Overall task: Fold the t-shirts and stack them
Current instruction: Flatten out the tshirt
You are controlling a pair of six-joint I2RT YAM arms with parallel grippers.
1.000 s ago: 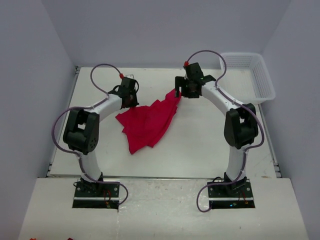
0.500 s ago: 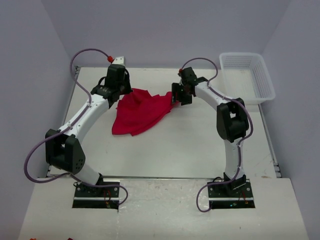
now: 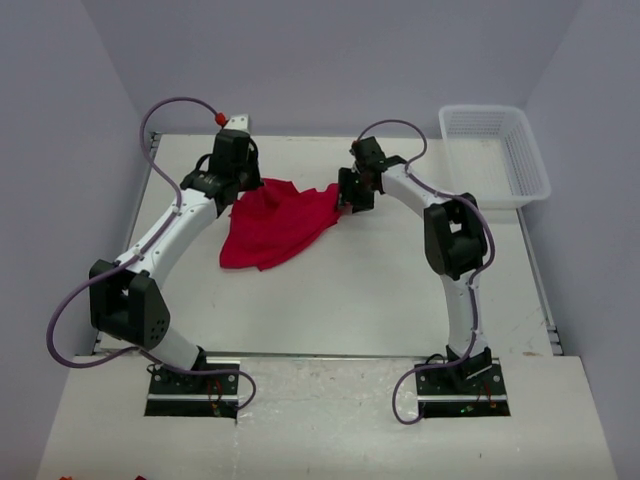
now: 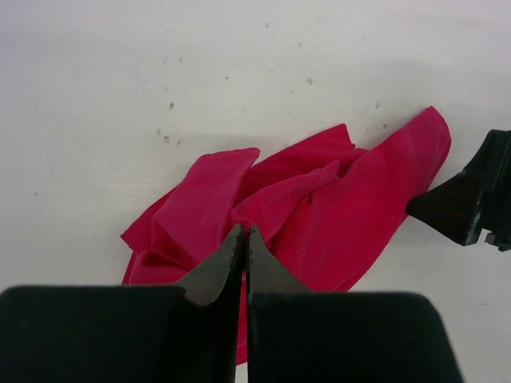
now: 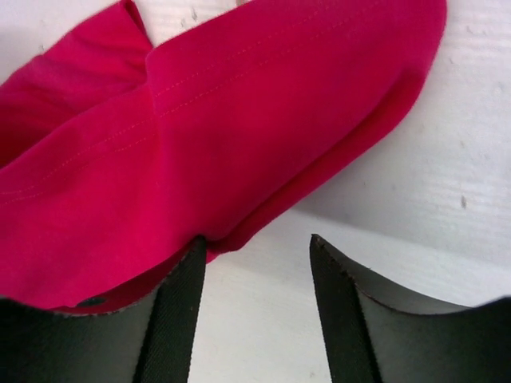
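One bright red t-shirt [image 3: 275,222] lies crumpled on the white table, left of centre toward the back. My left gripper [image 3: 240,190] is at its back-left edge. In the left wrist view the left gripper [image 4: 243,231] is shut on a fold of the t-shirt [image 4: 335,215], with red cloth showing between the fingers. My right gripper [image 3: 345,200] is at the shirt's right corner. In the right wrist view the right gripper [image 5: 255,239] is open. Its left finger [image 5: 180,303] touches the hem of the t-shirt [image 5: 200,136], and bare table lies between the jaws.
A white plastic mesh basket [image 3: 480,108] stands at the back right corner. The right gripper's black body [image 4: 471,199] shows at the right edge of the left wrist view. Grey walls close in the table at the back and sides.
The left arm has stretched toward the back and pulled the t-shirt back and left with it. The right gripper has moved left and slightly nearer, following the shirt's right corner.
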